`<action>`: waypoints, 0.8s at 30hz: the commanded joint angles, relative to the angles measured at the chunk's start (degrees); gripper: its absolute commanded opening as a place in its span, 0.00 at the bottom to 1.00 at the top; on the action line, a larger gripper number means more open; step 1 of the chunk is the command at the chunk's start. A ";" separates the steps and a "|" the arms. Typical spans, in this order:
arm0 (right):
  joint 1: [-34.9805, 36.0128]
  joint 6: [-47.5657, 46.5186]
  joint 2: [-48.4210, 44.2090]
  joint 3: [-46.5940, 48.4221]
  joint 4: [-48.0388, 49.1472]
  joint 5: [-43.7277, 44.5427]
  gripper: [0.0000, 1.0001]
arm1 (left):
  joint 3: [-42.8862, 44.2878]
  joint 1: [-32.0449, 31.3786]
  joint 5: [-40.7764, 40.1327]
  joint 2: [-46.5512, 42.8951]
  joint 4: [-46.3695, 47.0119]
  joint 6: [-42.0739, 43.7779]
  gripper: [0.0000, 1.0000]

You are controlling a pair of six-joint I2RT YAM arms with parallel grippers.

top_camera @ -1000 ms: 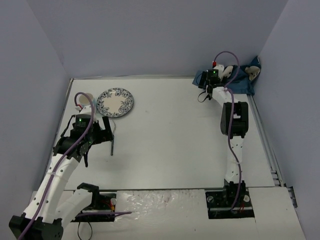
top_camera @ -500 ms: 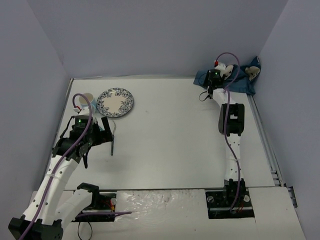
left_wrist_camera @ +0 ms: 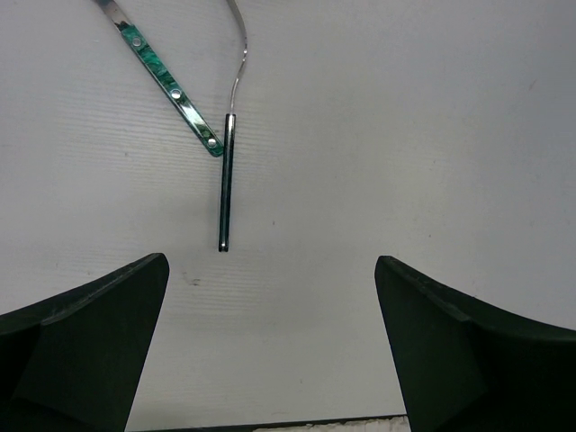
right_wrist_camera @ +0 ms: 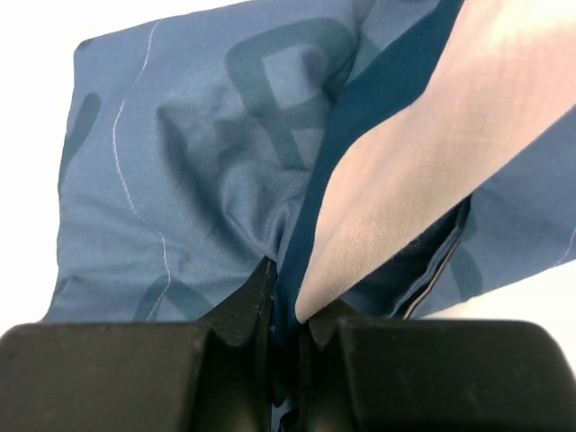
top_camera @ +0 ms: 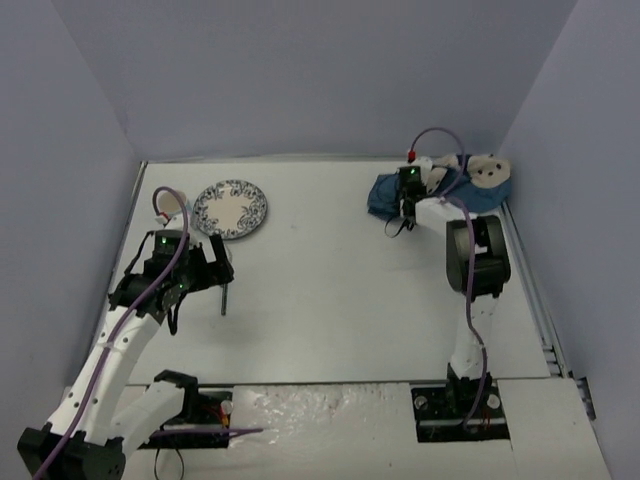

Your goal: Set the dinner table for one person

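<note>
The dinner table (top_camera: 340, 290) is a wide white top with a thin metal rim. At its far right, my right gripper (top_camera: 404, 192) is shut on a fold of the blue cloth placemat (top_camera: 382, 198). In the right wrist view the jaws (right_wrist_camera: 292, 324) pinch the blue and cream fabric (right_wrist_camera: 180, 153). My left gripper (top_camera: 213, 270) hangs open above the table's left side, holding nothing. Just ahead of the left gripper (left_wrist_camera: 270, 351) lie a dark-handled utensil (left_wrist_camera: 225, 184) and a green-handled knife (left_wrist_camera: 171, 90).
A blue-patterned plate (top_camera: 230, 208) lies at the far left, with a small cup (top_camera: 166, 200) beside it, partly hidden by my left arm's cable. Purple walls enclose the table on three sides. Both arm bases stand at the near edge.
My right gripper shut on the placemat and drew it left, out of the far right corner. The left arm shifted slightly and stayed open.
</note>
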 commanded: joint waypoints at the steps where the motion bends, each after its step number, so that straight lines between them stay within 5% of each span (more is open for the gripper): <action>1: 11.86 11.87 -15.08 -11.75 -5.82 1.66 0.00 | 4.05 -0.71 3.16 2.34 6.52 0.28 0.97; 9: 34.08 28.00 -22.90 -25.86 -8.54 2.89 0.05 | 3.58 -2.33 5.61 2.38 5.37 0.64 0.97; 14: 40.51 24.67 -25.15 -21.81 -12.64 0.13 0.53 | 3.08 -2.50 5.83 1.57 3.64 1.40 0.97; 18: 39.89 19.68 -31.80 -18.03 -18.94 1.76 0.81 | 1.84 -2.91 7.21 2.04 5.31 0.94 0.97; 24: 28.32 14.63 -41.58 -19.65 -23.31 3.78 0.84 | 1.31 -6.30 8.08 9.62 8.28 -0.31 0.97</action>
